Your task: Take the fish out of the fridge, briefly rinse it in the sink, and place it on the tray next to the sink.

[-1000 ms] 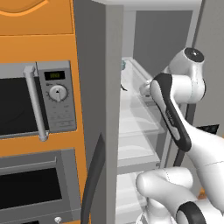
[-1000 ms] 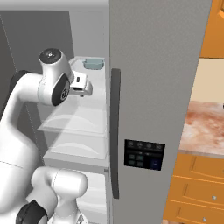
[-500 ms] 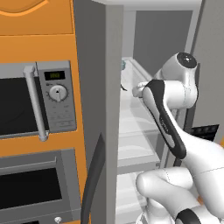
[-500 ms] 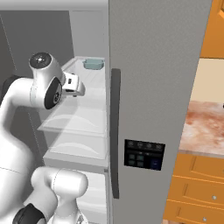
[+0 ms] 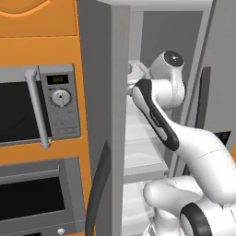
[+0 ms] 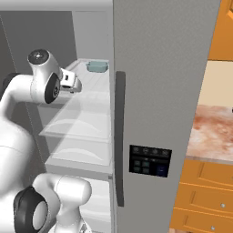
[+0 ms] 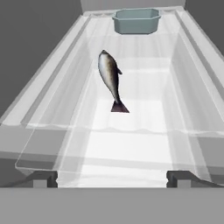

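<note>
Reaching into the tall grey fridge (image 6: 154, 68), the spread-apart gripper (image 7: 112, 178) is nearing the slender silver-grey fish (image 7: 110, 78); descending and closing comes next.

Pale shelf (image 7: 144, 131) running up the frame's middle, fish (image 7: 110, 78) lying on it centre-left, teal bowl (image 7: 136, 20) sitting at top centre

In the left base view the gripper is hidden behind the fridge's (image 5: 103, 92) open door edge and the arm's own wrist, so the stance of its jaws cannot be told there. In the hand view only the two dark fingertips (image 7: 42, 178) are seen, cut short by the bottom band. The small blue-grey bowl (image 7: 136, 20) at the shelf's back is fully in view just below the top edge.
</note>
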